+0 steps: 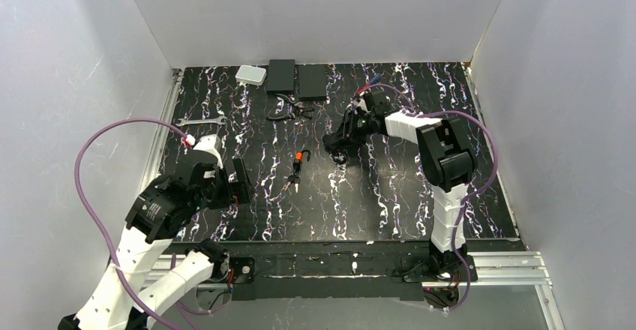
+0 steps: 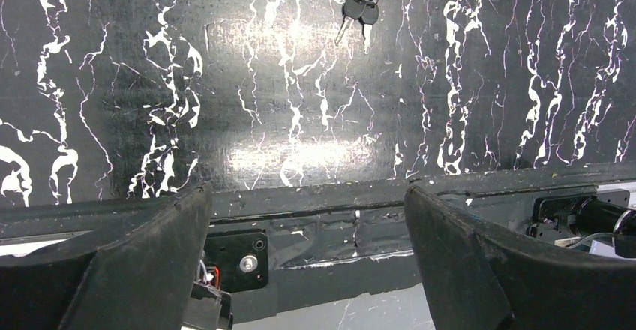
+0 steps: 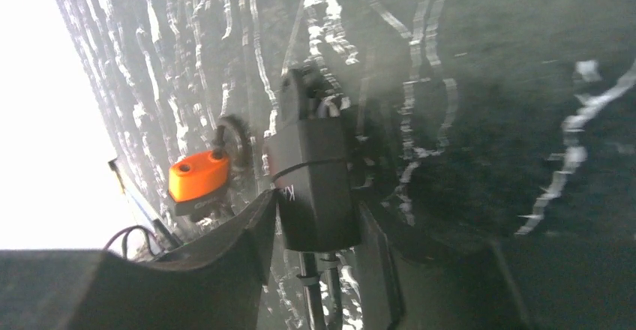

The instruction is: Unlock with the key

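Observation:
The key point(image 1: 298, 166) lies mid-table, its orange-red head toward the back and thin blades toward the front. Its orange head point(image 3: 196, 176) also shows in the right wrist view, just left of the black padlock point(image 3: 315, 172). My right gripper point(image 3: 315, 211) is opening around the padlock's body, low on the table just right of the key; in the top view the gripper point(image 1: 337, 150) covers the padlock. My left gripper point(image 1: 241, 181) is open and empty, left of the key. In the left wrist view point(image 2: 307, 195) the key blades point(image 2: 358, 11) lie far ahead at the top edge.
At the back stand a white box point(image 1: 251, 75) and two black boxes point(image 1: 281, 75). Black pliers point(image 1: 289, 109) lie in front of them. A wrench point(image 1: 199, 123) lies at the left edge. A red-and-blue screwdriver point(image 1: 371, 84) lies behind the right arm.

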### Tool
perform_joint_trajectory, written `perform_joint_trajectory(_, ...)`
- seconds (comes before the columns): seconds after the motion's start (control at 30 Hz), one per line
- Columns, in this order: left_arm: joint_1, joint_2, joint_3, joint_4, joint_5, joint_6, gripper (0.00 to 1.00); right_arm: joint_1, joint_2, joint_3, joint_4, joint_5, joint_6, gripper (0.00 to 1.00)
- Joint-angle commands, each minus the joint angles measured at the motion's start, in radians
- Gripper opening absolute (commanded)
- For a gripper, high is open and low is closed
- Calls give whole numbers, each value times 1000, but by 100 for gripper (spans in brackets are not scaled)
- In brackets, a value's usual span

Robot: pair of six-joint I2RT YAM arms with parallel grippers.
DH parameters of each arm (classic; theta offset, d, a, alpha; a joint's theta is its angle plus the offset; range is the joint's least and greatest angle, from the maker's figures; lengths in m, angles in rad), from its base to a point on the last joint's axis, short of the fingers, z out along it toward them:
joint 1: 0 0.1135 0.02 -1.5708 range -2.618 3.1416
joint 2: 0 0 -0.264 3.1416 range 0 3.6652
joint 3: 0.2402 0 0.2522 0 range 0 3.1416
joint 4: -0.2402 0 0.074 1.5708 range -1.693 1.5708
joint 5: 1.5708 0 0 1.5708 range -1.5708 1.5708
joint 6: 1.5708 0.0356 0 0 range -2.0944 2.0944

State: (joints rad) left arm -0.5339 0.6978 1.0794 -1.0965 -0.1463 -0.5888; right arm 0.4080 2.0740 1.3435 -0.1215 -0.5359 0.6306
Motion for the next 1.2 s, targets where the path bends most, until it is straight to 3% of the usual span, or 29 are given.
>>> perform_joint_trajectory(0.0,-1,28,-7,25,-8,-7,98,-33,15,40,-92,44,-69,60)
perform_joint_trajectory(0.07,-2,40,-8,37,3,-4,98,-43,7,59,-132,64,-96,87)
perform_joint_trajectory(0.1,-2,47,-6,43,11,-1,98,-50,2,73,-154,78,-112,97)
perform_joint_trajectory(0.13,-1,54,-6,48,18,2,98,-58,-5,86,-180,91,-127,98)
perform_joint_trajectory(0.37,-1,95,3,67,49,36,98,-100,-95,175,-358,210,-236,98)
perform_joint_trajectory(0.57,-1,93,11,87,59,90,98,-100,-264,178,-418,331,-276,98)
perform_joint_trajectory(0.9,-2,22,103,135,-26,164,98,-98,-754,-124,-52,336,-171,98)
perform_joint_trajectory(1.07,-1,-11,108,188,-67,197,98,-98,-937,-216,-119,385,-59,98)
perform_joint_trajectory(1.17,-1,-15,54,261,-22,240,98,-98,-1007,-255,-218,418,-20,98)
